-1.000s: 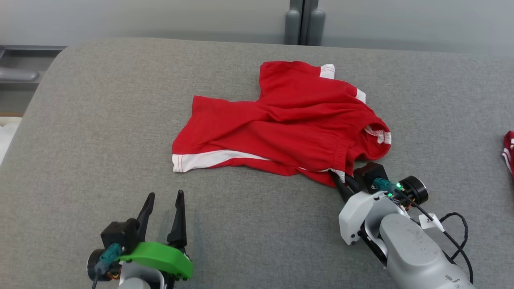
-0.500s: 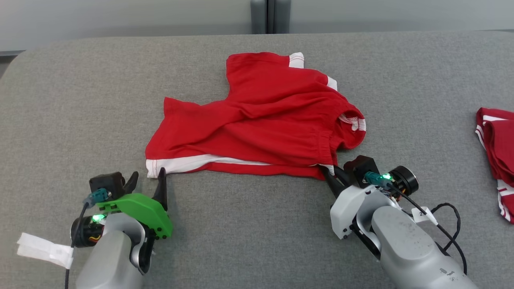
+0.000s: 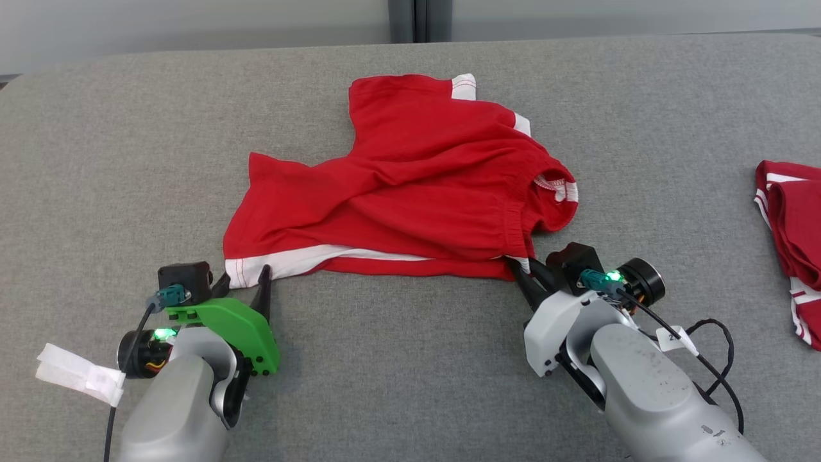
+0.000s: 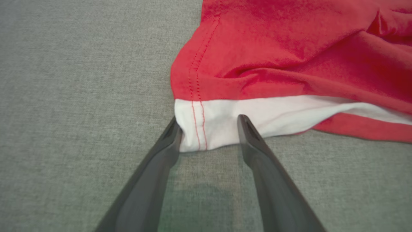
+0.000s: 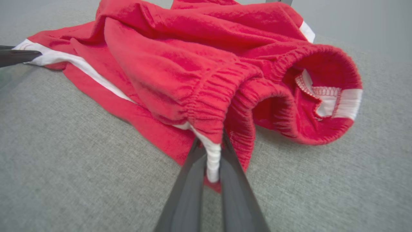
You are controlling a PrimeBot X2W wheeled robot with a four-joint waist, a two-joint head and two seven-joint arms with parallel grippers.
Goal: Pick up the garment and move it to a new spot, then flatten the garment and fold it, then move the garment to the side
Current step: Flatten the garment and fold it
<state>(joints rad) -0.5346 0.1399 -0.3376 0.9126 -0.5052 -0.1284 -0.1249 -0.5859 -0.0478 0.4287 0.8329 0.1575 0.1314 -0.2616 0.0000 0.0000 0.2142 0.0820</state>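
Observation:
The garment [image 3: 410, 192], red shorts with white side stripes, lies crumpled on the grey table [image 3: 410, 359]. My left gripper [image 3: 244, 277] is open at its near left corner. In the left wrist view the white hem corner [image 4: 206, 125] sits between the two dark fingers [image 4: 257, 154] of the left gripper [image 4: 209, 124], which have not closed on it. My right gripper [image 3: 516, 264] is shut on the near right waistband corner. The right wrist view shows the right gripper [image 5: 210, 145] pinching the white stripe end of the garment [image 5: 193, 64], with elastic bunched above.
A second red and white garment [image 3: 792, 237] lies at the table's right edge. A white tape tag [image 3: 77, 378] hangs off my left forearm. Beyond the garment, the table's far edge [image 3: 192, 54] meets a grey wall.
The camera has shifted. My left gripper moved forward from bare table to straddle the white hem corner, its fingers narrowing slightly. The right gripper kept its hold on the waistband.

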